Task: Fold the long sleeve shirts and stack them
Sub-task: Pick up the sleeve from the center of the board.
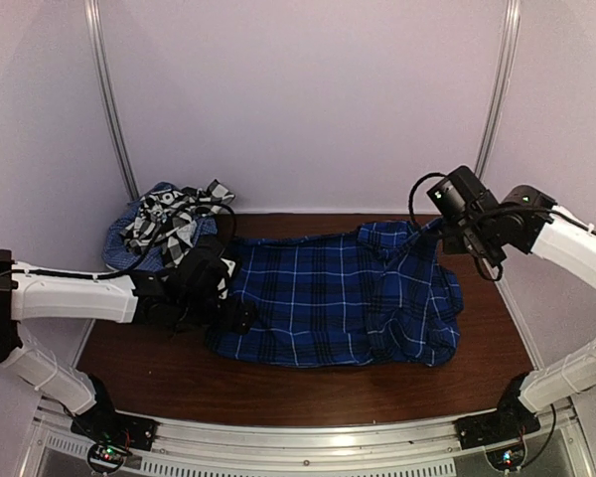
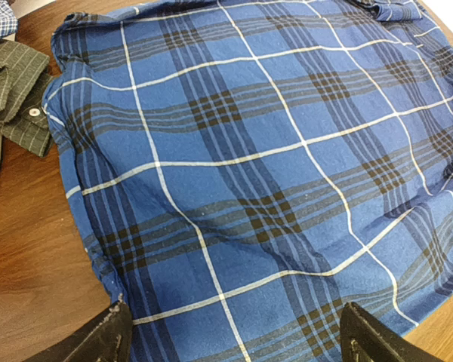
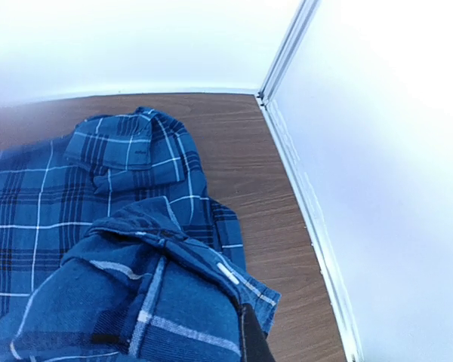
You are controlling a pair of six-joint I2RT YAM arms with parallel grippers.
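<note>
One blue plaid shirt lies spread on the desk. A bunched fold at its edge is pinched in the right jaws. The left jaws stand spread wide, the cloth just below and ahead.

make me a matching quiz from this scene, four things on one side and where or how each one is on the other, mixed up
Things:
1 blue shirt
2 shirt pile
3 left gripper
4 right gripper

States:
a open, over the blue shirt's left end
b spread flat in the middle
c shut on the blue shirt's far right corner
d heaped at the far left

Pairs: 1-b, 2-d, 3-a, 4-c
</note>
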